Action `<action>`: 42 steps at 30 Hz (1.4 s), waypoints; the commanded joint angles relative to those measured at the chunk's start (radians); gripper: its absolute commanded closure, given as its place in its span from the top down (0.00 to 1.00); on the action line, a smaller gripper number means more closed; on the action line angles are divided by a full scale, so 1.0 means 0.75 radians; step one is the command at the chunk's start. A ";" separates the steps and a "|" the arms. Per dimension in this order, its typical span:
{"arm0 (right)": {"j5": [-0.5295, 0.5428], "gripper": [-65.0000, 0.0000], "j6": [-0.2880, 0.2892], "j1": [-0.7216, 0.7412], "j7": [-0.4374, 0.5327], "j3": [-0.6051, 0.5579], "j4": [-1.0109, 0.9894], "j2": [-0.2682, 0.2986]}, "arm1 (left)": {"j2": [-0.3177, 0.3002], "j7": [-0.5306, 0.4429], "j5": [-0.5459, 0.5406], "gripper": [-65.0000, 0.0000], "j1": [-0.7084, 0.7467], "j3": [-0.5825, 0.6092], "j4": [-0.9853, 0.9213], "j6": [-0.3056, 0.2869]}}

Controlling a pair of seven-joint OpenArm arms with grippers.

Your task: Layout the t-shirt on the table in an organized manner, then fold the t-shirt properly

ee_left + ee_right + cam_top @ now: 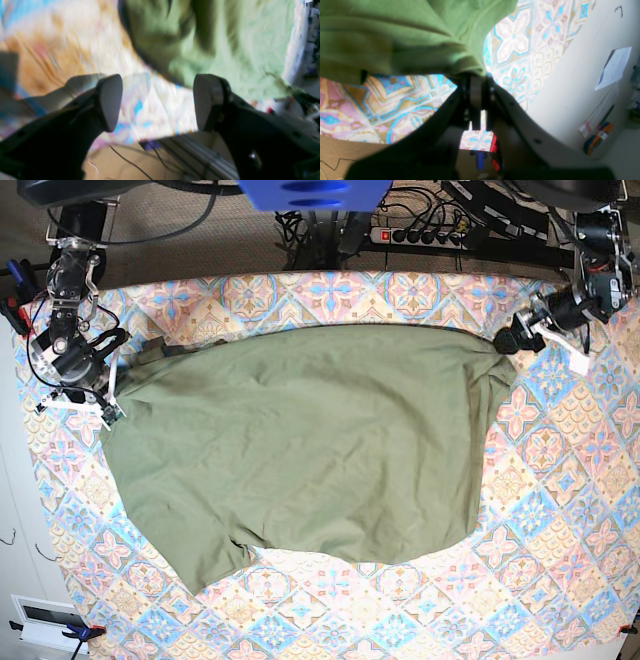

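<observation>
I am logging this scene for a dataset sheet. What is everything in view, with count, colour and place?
t-shirt: one, olive green, spread wrinkled across the middle of the table.
table: one, cloth of blue, pink and beige tiles, fills most of the base view.
power strip: one, dark with a red switch, behind the table's far edge.
paper sheet: one, white, on the pale floor beside the table.
left gripper: one, black with grey pads, open, nothing between the pads, just off the shirt's edge.
right gripper: one, black, shut on a bunched edge of the t-shirt.
</observation>
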 commanded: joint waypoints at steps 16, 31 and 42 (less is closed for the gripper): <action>-0.012 0.02 -0.007 0.023 0.008 0.007 0.015 -0.035 | 0.258 -0.026 -0.016 0.66 -0.269 -0.009 -0.367 -0.002; -0.010 0.02 -0.007 0.043 0.010 0.011 0.013 -0.037 | 0.170 -0.017 -0.047 0.00 0.003 -0.359 0.182 -0.002; 0.230 0.02 -0.007 0.456 0.006 0.271 0.060 -0.105 | 0.162 -0.036 0.084 0.00 -0.818 -0.336 0.139 -0.002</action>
